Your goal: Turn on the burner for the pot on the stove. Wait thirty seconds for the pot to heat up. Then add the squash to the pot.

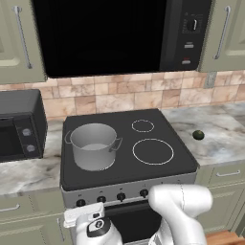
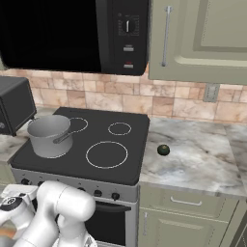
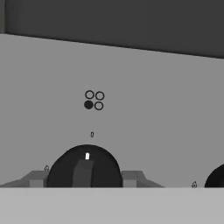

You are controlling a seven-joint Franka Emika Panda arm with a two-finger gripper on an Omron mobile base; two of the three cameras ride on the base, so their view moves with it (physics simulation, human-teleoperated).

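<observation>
Left base view: pot [image 1: 94, 145] on stove [image 1: 125, 168] front-left burner; squash [image 1: 198, 135] on surface [image 1: 225, 131] right of stove. Right base view: same layout. Hand view: fingers [image 3: 133, 178] flank a black knob [image 3: 84, 168] on stove's panel, contact unclear.

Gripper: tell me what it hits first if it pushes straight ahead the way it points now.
A black stove knob. In the hand view the gripper points straight at it, a fingertip on each side, with the silver front panel right behind. Contact can't be judged.
</observation>
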